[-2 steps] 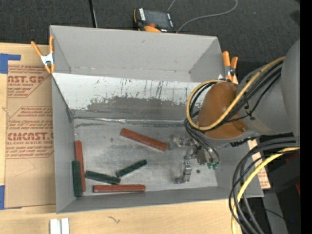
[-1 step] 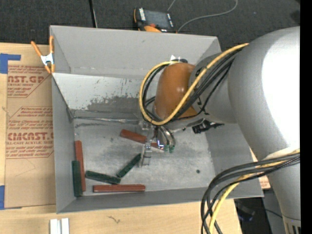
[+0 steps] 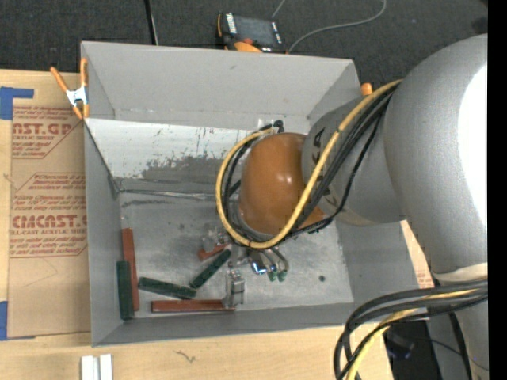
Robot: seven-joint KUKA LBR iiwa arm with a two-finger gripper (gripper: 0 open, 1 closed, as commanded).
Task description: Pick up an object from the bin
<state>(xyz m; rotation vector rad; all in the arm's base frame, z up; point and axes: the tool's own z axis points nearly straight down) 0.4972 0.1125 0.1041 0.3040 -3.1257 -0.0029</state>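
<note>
The arm reaches in from the right, its claw pointing straight down

Grey metal bin holds loose green sticks and red-brown sticks

In the bin, a pair of bars lies along the left wall. A long bar lies along the front wall, its right end perhaps touching the gripper; a slanted bar lies behind it
</note>
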